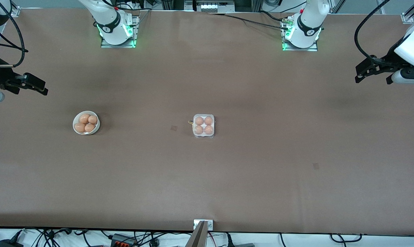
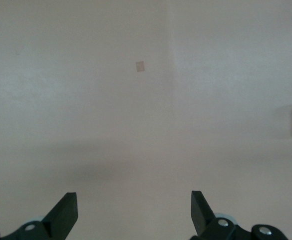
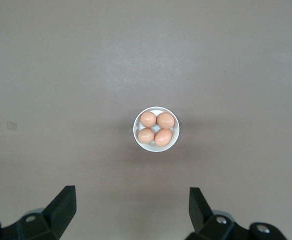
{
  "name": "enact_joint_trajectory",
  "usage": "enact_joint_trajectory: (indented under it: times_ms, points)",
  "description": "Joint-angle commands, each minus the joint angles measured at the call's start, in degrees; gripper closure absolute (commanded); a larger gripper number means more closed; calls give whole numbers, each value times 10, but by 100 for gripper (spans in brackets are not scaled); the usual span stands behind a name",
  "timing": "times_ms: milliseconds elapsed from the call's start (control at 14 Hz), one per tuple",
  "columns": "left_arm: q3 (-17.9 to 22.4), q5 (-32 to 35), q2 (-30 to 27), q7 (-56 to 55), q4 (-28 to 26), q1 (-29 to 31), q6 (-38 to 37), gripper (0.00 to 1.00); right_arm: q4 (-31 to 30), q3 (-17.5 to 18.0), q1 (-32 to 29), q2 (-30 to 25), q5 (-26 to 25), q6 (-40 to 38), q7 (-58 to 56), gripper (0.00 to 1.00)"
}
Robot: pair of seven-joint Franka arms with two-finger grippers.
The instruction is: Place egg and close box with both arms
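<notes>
I see my left gripper [image 2: 134, 212] spread wide and empty over bare surface [image 1: 262, 171], and my right gripper [image 3: 132, 210] equally spread, empty, above the white bowl [image 1: 74, 126] of four eggs. The box [image 1: 203, 125] sits mid-surface, four eggs inside, nothing beside it.

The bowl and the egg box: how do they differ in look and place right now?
The bowl is round, white and open-topped; the box is square, clear plastic, its eggs sitting in separate cells. The bowl lies toward the right arm's end of the table; the box sits near the table's middle. In the bowl the eggs are heaped loosely together; in the box they form a neat grid. Both hold four orange-brown eggs.
</notes>
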Motion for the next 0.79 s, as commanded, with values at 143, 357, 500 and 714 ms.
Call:
enact_joint_trajectory:
  times_ms: [143,357,500,714]
  points:
    - [-18,0,15,-18,31,4,-25,0,3,6,-8,-5,-5,-10,-6,0]
    - [-22,0,17,-19,37,7,-32,0,3,6,-8,-5,-4,-11,-5,0]
    - [-23,0,18,-19,38,5,-34,0,3,6,-8,-6,-4,-12,-5,0]
    - [-22,1,20,-19,38,4,-34,0,4,5,-9,-6,-4,-12,-5,0]
